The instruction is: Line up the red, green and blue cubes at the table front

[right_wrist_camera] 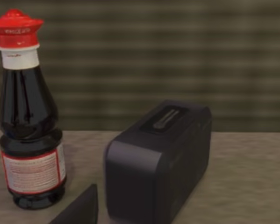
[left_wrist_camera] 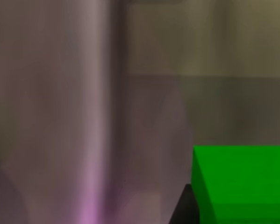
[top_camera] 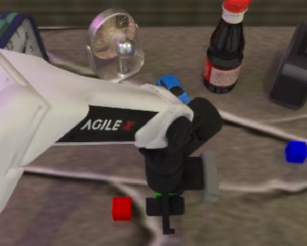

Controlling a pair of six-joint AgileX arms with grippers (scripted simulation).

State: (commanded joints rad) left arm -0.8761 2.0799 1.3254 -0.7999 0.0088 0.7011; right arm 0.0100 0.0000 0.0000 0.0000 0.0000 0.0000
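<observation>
Three cubes, one in hand: the left gripper (top_camera: 165,206) sits low at the table (top_camera: 256,215) front, just right of the red cube (top_camera: 121,208), clenched on the green cube (left_wrist_camera: 242,182). From above the green shows only as a sliver between the black fingers; the left wrist view has it filling a corner with a dark finger edge against it. Blue cube (top_camera: 296,151) is well apart on the right, farther back, not yet in line. Right arm is out of the top view; its camera looks at the soy bottle (right_wrist_camera: 28,116) and a black box (right_wrist_camera: 158,158), and I can't tell its claw state. Advice for the drop: set green flat on the cloth, level with red, leave a small gap, then open and lift straight up so it doesn't drag.
</observation>
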